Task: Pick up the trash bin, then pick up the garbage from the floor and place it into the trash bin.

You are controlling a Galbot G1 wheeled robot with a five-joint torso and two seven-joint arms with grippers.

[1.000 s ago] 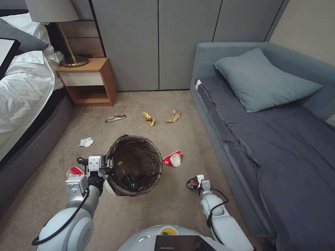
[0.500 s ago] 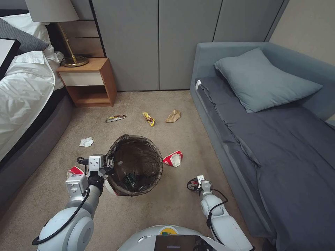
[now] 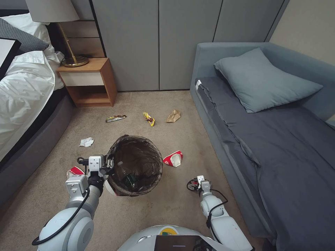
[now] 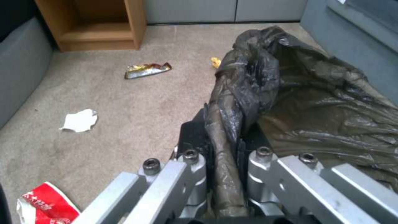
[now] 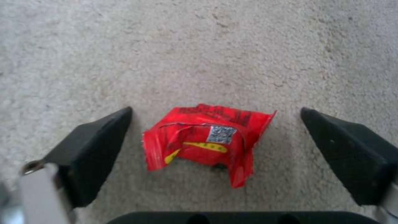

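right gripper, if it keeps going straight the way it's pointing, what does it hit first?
Likely the red wrapper, lying on the carpet between the open fingers of the right gripper. How far above it the gripper is, I can't tell.

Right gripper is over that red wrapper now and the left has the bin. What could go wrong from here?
1. The red wrapper lies flat and crumpled on the carpet between the open right gripper; the fingers may snag pile or slide over it.
2. The left gripper pinches the trash bin only by its liner-covered rim; the slick bag could slip.
3. A crushed cup beside the bin may get knocked.
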